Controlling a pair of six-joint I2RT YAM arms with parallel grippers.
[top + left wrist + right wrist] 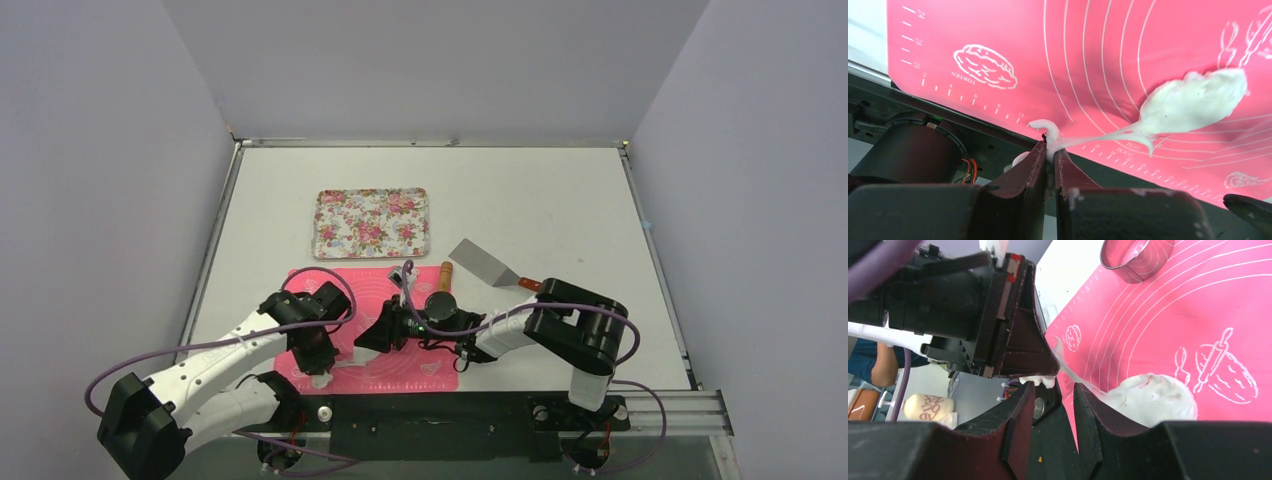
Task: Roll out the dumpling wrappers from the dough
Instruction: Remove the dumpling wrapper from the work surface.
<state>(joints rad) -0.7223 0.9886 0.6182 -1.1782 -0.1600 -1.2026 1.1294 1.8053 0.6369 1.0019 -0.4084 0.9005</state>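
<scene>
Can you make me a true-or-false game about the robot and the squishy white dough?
1. The left hand pinches a string of the dough. True.
2. The mat is blue. False: it is pink.
3. The flowery tray has dough on it. False: no dough shows on it.
4. The metal ring sits on the mat. True.
5. The right hand grips the ring. False: it is open, near the left hand.
</scene>
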